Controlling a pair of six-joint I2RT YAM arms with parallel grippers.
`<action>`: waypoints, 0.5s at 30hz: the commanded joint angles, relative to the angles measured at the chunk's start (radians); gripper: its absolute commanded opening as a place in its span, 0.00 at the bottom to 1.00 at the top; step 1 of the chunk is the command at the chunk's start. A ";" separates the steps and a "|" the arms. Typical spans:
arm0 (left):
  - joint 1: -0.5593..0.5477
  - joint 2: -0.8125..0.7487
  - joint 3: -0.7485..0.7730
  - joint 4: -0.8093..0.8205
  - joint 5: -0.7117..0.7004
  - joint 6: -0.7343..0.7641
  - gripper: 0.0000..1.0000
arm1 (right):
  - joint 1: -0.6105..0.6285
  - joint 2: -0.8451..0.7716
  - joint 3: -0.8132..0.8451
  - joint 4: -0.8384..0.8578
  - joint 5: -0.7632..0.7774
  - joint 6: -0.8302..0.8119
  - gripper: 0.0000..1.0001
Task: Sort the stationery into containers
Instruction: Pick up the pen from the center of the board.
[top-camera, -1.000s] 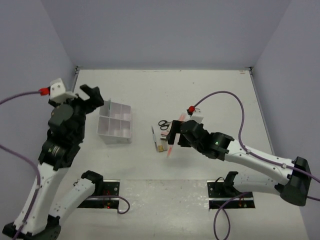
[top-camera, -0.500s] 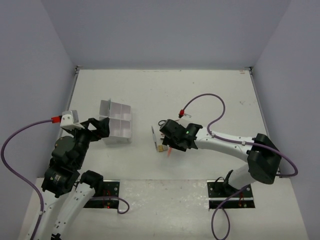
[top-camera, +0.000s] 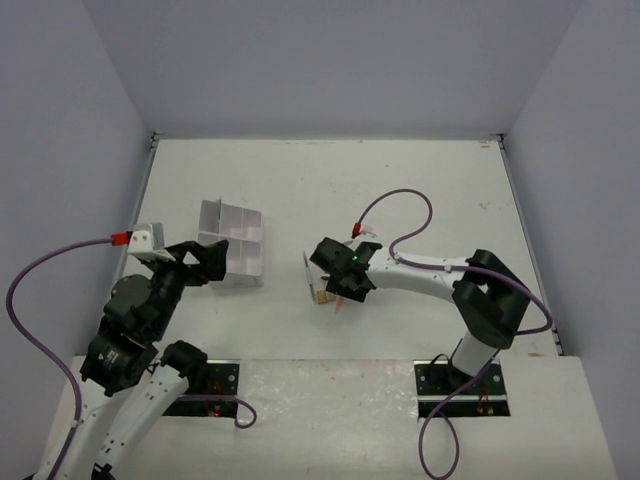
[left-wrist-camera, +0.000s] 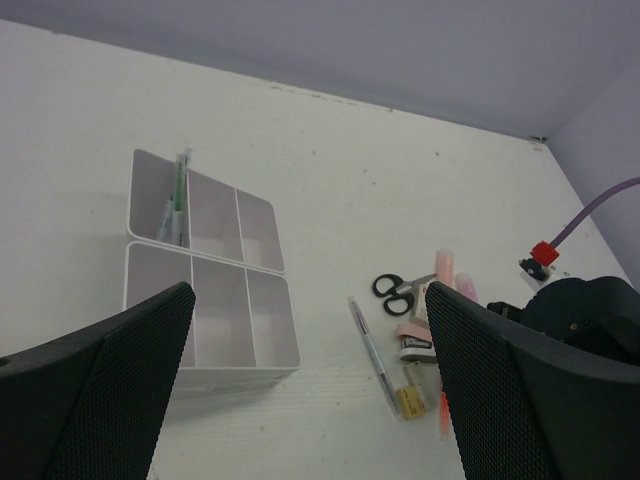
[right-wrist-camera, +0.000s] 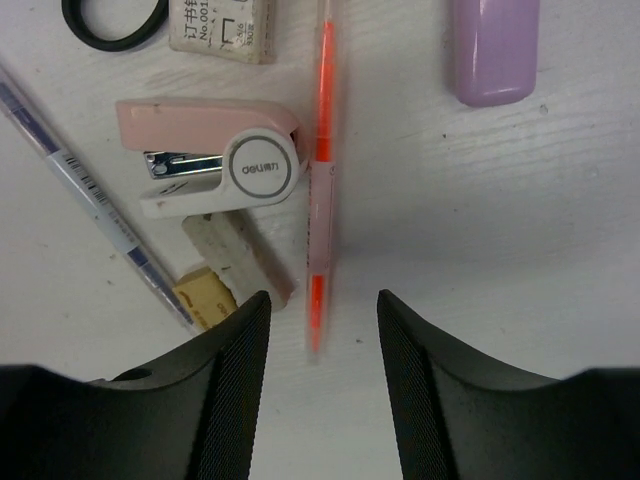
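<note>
The stationery lies in a small pile (top-camera: 326, 283) on the white table. In the right wrist view I see an orange and pink marker (right-wrist-camera: 321, 190), a pink stapler (right-wrist-camera: 215, 155), a tan eraser (right-wrist-camera: 205, 298), a thin grey pen (right-wrist-camera: 90, 200), a lilac bar (right-wrist-camera: 495, 50) and a black scissors handle (right-wrist-camera: 115, 20). My right gripper (right-wrist-camera: 320, 340) is low over the pile, open, with the marker's near end between its fingers and a gap on both sides. The clear organiser box (left-wrist-camera: 225, 375) holds a green pen (left-wrist-camera: 178, 195). My left gripper (left-wrist-camera: 310, 400) is open and empty, near the box.
A white labelled box of staples (right-wrist-camera: 220, 25) lies beside the scissors (left-wrist-camera: 395, 292). A second pink marker (left-wrist-camera: 445, 268) lies at the pile's far side. The right arm's purple cable (top-camera: 395, 215) loops over the table behind the pile. Grey walls close off the table on three sides.
My right gripper has dropped onto the pile and its jaws have narrowed around the marker's end. The left arm has come down and now points at the box.
</note>
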 joint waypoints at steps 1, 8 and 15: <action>-0.008 0.018 0.005 -0.002 -0.001 0.004 1.00 | -0.017 0.026 0.047 -0.008 0.023 0.015 0.47; -0.008 0.029 0.006 -0.002 0.001 0.004 1.00 | -0.034 0.097 0.055 0.016 -0.001 -0.001 0.42; -0.010 0.021 0.006 -0.003 -0.007 0.001 1.00 | -0.034 0.126 0.021 0.024 -0.036 -0.002 0.28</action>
